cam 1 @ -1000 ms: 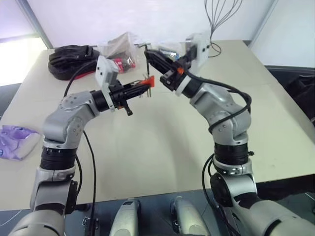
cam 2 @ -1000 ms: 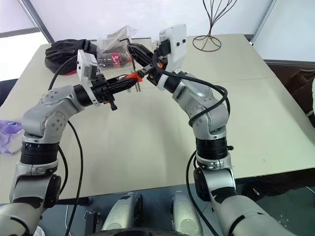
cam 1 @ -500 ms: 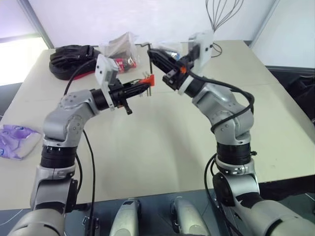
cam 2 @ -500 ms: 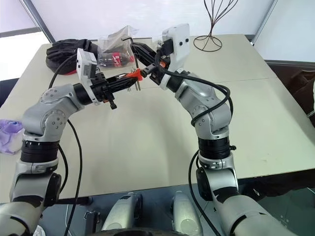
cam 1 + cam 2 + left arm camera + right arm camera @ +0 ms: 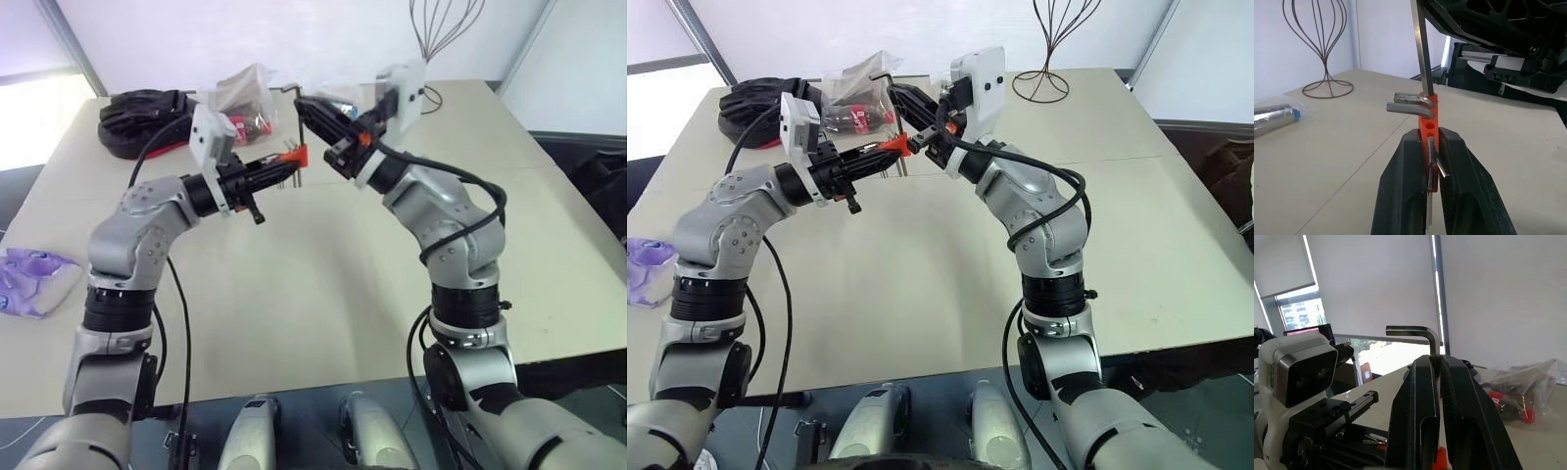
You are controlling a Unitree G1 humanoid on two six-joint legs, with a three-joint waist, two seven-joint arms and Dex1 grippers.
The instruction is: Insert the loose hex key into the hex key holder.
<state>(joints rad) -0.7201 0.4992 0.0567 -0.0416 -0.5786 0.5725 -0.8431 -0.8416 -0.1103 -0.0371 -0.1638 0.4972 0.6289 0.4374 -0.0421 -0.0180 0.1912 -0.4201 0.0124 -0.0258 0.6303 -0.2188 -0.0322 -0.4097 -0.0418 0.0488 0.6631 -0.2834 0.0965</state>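
— Pincers first: how are they set, and what is held?

— Both are seen raised above the surface (image 5: pixel 921 264), tips brought close together. The left pincer (image 5: pixel 1433 147) is closed tight on the hex key holder (image 5: pixel 1430 125), the red-orange block being clamped between the two black fingers (image 5: pixel 1400 186). Two bent keys are seen sticking out of the block to one side, and open round holes are shown in its face. The right pincer (image 5: pixel 1439 369) is likewise closed, with the loose hex key (image 5: pixel 1415 332) gripped by its long shaft and its short bent end left projecting beyond the fingertips.

— Where is the key placed against the holder?

— In the left wrist view the straight shaft (image 5: pixel 1421 49) is seen meeting the far end of the block. Whether it is seated in a hole cannot be told.

— And the surface and the room?

— A pale beige surface is shown. At its far side a clear plastic bag (image 5: pixel 240 103) with red-and-black contents is laid next to a black bundle (image 5: pixel 142 117). A wire stand (image 5: pixel 1050 59) is set on the far right part, and a purple-tinted bag (image 5: pixel 29 279) lies at the left edge. White walls and a bright window are seen behind.
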